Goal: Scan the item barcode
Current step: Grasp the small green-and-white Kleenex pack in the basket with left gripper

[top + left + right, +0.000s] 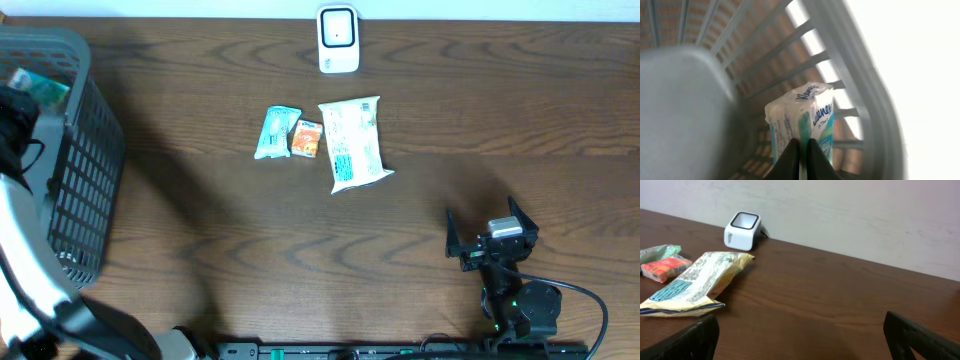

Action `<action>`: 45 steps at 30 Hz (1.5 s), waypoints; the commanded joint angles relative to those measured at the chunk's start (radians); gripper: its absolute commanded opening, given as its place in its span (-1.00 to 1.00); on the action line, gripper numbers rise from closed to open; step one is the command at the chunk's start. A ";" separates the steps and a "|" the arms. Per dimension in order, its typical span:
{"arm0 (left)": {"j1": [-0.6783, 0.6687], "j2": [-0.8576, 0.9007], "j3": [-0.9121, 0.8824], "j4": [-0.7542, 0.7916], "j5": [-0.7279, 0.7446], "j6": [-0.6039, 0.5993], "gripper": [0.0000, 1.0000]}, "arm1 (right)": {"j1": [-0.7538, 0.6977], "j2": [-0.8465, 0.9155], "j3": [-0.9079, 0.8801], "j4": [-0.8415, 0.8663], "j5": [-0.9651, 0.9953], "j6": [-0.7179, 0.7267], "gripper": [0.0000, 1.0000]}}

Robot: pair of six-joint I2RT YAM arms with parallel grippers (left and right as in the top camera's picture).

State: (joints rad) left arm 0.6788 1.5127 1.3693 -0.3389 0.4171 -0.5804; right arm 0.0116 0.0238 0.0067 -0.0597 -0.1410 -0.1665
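Inside the grey basket at far left, the left gripper is pinched tight on a Kleenex pack. The right gripper hangs wide open, holding nothing, over the dark wood table. A white scanner sits by the pale wall.

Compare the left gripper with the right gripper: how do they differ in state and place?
The left gripper is shut on a tissue pack; the right gripper is open and holds nothing. The left gripper is in the grey basket; the right gripper hangs over the wooden table. Both have two dark fingers.
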 commanded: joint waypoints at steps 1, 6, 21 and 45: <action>0.001 -0.112 0.009 0.000 -0.011 -0.017 -0.86 | 0.009 -0.006 -0.001 -0.004 0.000 -0.003 0.99; 0.000 -0.264 0.009 -0.001 -0.096 -0.020 -0.85 | 0.009 -0.006 -0.001 -0.004 0.000 -0.003 0.99; -0.351 -0.346 0.009 -0.005 -0.097 0.064 -0.86 | 0.009 -0.006 -0.001 -0.004 0.000 -0.003 0.99; -0.015 -0.092 0.009 -0.010 -0.430 0.318 0.43 | 0.009 -0.006 -0.001 -0.004 0.000 -0.003 0.98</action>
State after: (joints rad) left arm 0.6357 1.3369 1.3693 -0.3401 0.0010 -0.3702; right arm 0.0116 0.0238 0.0067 -0.0601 -0.1410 -0.1669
